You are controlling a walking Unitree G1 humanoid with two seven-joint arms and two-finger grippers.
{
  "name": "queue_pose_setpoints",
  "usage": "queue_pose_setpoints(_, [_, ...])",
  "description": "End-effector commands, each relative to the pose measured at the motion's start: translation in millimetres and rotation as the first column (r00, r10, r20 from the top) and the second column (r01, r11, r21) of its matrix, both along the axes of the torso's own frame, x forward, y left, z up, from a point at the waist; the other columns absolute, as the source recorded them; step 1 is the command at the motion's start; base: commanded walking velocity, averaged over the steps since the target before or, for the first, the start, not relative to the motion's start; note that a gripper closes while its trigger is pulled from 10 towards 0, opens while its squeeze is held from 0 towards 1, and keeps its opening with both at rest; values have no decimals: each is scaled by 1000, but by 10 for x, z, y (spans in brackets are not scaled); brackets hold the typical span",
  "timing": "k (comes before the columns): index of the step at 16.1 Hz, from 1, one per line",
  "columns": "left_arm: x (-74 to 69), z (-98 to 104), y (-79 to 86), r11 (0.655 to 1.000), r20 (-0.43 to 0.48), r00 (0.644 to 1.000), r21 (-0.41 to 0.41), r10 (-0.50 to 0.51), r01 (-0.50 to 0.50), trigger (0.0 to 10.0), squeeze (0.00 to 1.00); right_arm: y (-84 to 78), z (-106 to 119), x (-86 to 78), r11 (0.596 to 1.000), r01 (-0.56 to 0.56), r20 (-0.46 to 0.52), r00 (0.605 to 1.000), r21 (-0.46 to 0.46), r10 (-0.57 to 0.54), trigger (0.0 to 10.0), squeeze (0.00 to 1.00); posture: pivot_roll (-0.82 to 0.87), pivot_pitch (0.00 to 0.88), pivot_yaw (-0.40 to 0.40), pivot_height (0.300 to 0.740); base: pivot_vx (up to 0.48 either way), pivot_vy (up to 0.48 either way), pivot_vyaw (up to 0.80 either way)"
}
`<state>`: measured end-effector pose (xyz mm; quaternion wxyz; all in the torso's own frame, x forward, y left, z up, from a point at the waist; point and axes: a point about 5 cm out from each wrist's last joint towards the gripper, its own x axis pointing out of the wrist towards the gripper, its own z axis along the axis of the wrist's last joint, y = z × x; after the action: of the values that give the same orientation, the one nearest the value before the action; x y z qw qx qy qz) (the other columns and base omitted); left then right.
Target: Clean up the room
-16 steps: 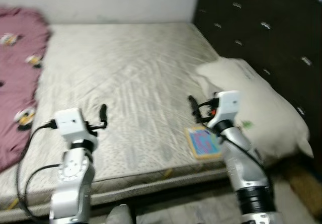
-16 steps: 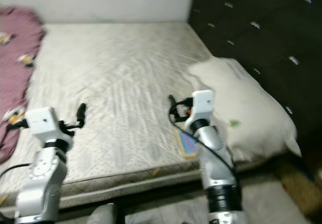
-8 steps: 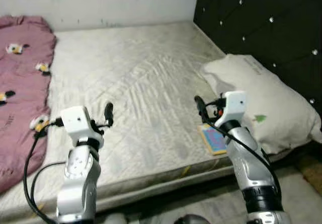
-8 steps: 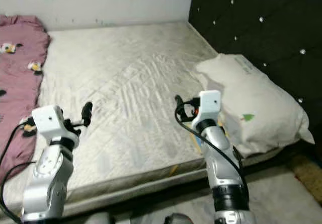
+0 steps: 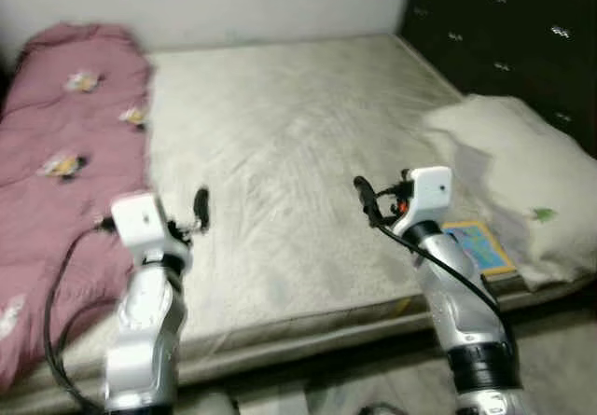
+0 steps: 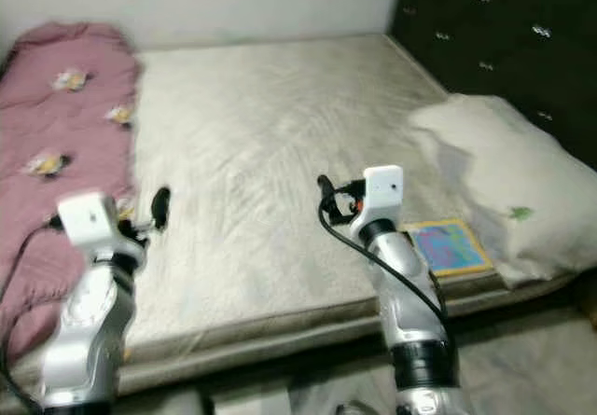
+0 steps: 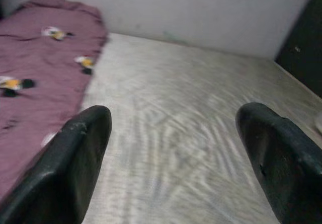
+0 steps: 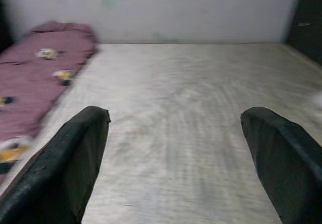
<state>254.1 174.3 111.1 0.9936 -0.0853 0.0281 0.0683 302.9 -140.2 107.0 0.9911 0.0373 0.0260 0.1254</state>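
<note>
Left eye view: the whole picture has slid since half a second ago. The pink blanket (image 5: 56, 182) now takes up far more of the left side, and the pillow (image 5: 518, 168) has gone out to the right edge, so the camera has swung toward the robot's left; the things on the bed (image 5: 280, 163) have not moved. The flat book (image 5: 478, 247) lies low on the right, at the bed's near edge, just beside the pillow. The left gripper (image 5: 200, 209) hangs at lower left over the blanket's edge, and the right gripper (image 5: 365, 198) sits just right of centre over bare mattress, well short of the book. Both arms keep their earlier raised pose.

Right eye view: same scene, with the book (image 6: 446, 246) showing more plainly at right of centre.

Left wrist view: two black fingers (image 7: 70, 163) stand wide apart at the lower corners, nothing between them; mattress runs up the middle and the blanket fills the upper left.

Right wrist view: fingers (image 8: 75, 158) likewise spread wide and empty, with the blanket at far left.

My reading is that the robot is surveying the bed. The turn favours the rumpled blanket as the next job over the book, though nothing is gripped yet.
</note>
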Motion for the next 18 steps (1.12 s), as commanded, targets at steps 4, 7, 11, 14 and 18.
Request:
queue_pose_setpoints(4, [-4, -3, 22, 1000, 0, 1000, 1, 12, -12, 10000, 0, 17, 74, 43, 1000, -5, 24, 1000, -6, 5, 10000, 0, -12, 0, -36, 740, 0, 459, 361])
queue_pose_setpoints(7, [-2, -5, 17, 1000, -2, 1000, 1, 11, -11, 10000, 0, 10, 70, 45, 1000, 3, 22, 1000, -3, -3, 10000, 0, -14, 0, -38, 740, 0, 458, 0])
queue_pose_setpoints(11, [-23, -24, 30, 1000, -7, 1000, -15, 21, -21, 10000, 0, -9, 68, 52, 1000, 12, 17, 1000, 0, -12, 10000, 0, -17, 0, -39, 740, 0, 458, 0])
queue_pose_setpoints(14, [-15, -27, 29, 1000, -9, 1000, -18, 23, -24, 10000, 0, -16, 69, 60, 1000, 13, 17, 1000, -4, -13, 10000, 0, -18, 0, -41, 740, 0, 456, 0])
queue_pose_setpoints(18, [-61, -50, 61, 1000, -18, 999, -13, 28, -28, 10000, 0, -25, 64, 53, 1000, 15, 15, 1000, -6, -15, 10000, 0, -17, 0, -40, 740, 0, 458, 0])
